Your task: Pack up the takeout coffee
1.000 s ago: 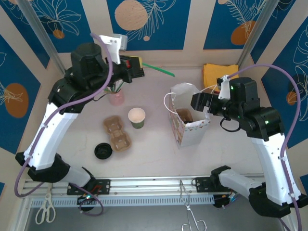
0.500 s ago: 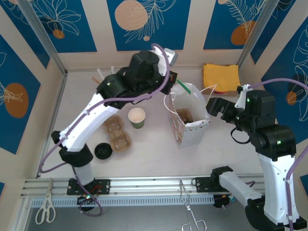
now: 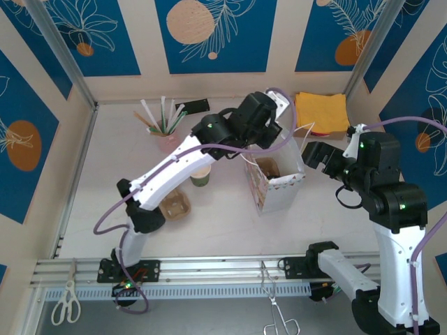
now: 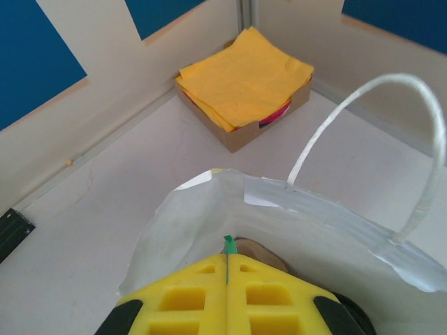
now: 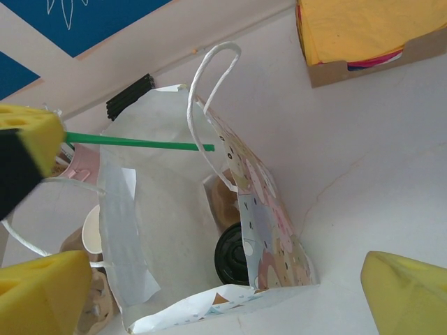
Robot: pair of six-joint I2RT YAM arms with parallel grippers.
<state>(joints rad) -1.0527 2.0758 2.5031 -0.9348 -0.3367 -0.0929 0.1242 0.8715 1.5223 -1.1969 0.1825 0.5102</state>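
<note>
Green straw pinched tight in left gripper, swung over from upper left, now hovering above paper bag centre right, ready for dropping in; right gripper spread wide beside bag.

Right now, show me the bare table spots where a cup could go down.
Bare: the near strip between the cup carrier and the paper bag, and the left side from the straw holder down to the near edge. Crowded: over the bag, where the left gripper holds a green straw, with the right gripper close beside.
</note>
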